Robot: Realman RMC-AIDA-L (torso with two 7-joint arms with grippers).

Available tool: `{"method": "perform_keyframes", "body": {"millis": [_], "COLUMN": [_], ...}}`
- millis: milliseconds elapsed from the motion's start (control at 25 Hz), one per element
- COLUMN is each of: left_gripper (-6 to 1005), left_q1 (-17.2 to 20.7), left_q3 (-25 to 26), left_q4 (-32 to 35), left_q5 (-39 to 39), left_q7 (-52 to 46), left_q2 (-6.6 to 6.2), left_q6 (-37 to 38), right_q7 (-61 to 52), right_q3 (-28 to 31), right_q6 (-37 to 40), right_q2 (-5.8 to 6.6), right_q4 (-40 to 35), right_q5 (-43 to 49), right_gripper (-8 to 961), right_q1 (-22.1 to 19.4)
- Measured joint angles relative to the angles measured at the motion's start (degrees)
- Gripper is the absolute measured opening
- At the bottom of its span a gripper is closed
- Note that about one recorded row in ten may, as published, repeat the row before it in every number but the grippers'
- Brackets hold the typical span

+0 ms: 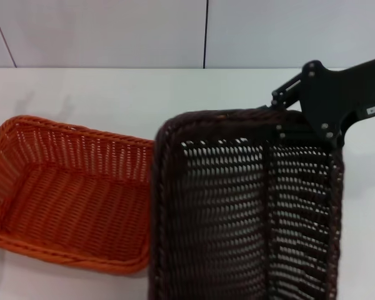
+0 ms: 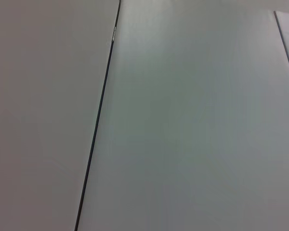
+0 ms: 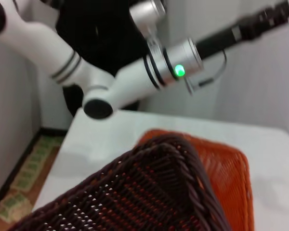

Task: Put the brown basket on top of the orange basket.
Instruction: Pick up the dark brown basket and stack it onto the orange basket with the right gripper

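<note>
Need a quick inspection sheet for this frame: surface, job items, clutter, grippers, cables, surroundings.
Surface: white table, bare where visible.
Job's things: brown basket lifted and tilted, beside the orange basket, its edge overlapping it; orange basket flat on the table.
Clutter: nothing seen.
Grippers: right gripper at the brown basket's far rim, fingers hidden; left gripper not in view.
Cables: thin cable by the left arm.
Surroundings: white wall panels; floor beyond the table edge.

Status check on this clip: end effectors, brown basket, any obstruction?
Right end effector at brown basket's far rim, basket lifted and tilted. Left arm out of the head view. Orange basket open beside it, nothing blocking.
</note>
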State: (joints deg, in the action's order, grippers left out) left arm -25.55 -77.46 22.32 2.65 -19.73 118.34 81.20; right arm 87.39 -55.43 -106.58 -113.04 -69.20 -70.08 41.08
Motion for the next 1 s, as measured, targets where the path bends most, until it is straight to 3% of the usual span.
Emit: {"method": "perform_keyframes", "body": {"millis": [520,840,1000], "left_gripper": [843,844,844], "left_q1": [0.2,0.7,1.0], "left_q3": [0.0,1.4,1.6], "left_q4": [-0.6,-0.6,-0.6], "left_q5": [0.0,0.0,0.1], "left_q7": [0.0,0.1,0.1], "left_q2": [0.05,0.05,0.03], "left_q6": [0.0,0.5,0.5], "right_q7": [1.3,3.7,5.6], "right_q3": [1.2,3.6,5.0], "right_q6": [0.7,5.8,7.8], "right_q2": [-0.43,-1.30,-2.48], "right_q4": [-1.9,-1.0,-0.7], "right_q5": [-11.2,-13.3,-13.4], "right_gripper": [180,179,179], "right_q1": [-0.5,-1.1,-1.0]}}
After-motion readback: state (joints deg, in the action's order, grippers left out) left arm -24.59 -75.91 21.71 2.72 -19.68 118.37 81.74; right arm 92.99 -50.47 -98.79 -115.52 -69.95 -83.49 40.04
